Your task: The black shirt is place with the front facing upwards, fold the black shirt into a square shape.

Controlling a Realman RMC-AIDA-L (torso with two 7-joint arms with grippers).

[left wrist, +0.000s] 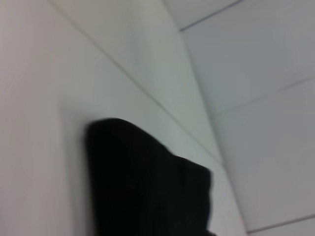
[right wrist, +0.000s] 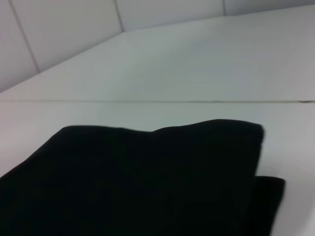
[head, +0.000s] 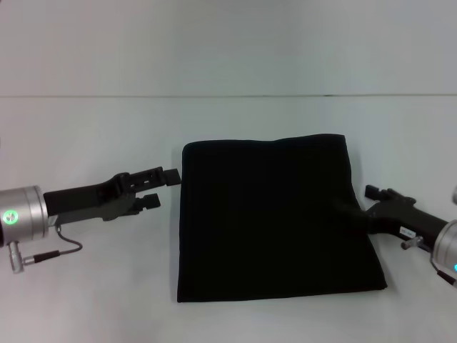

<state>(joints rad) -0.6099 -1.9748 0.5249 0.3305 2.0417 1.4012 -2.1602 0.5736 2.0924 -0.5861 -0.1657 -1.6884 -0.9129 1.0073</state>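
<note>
Plain white tabletop (head: 86, 286) filling most of the frame, with more of it past a seam line across the upper part of the head view.

Nearest the camera, the two arms come in from the left and right edges. The left gripper (head: 163, 187) sits at centre-left, fingers spread apart and holding nothing, tips just beside the left edge of the cloth. The right gripper (head: 357, 209) is at centre-right and reaches onto the right edge of the fabric. Its fingertips blend into the black, but they're open, not pinched on it.

Between them lies the black fabric T-shirt (head: 275, 218), already folded into a near-square block in the middle of the frame, with no lettering showing. The right wrist view shows stacked layers with a lower one poking out at a corner.

Looks basically done to me. If I were finishing this, I'd only nudge the edges inward to line up the layers, keep contact light, and lift away straight so nothing drags open.
</note>
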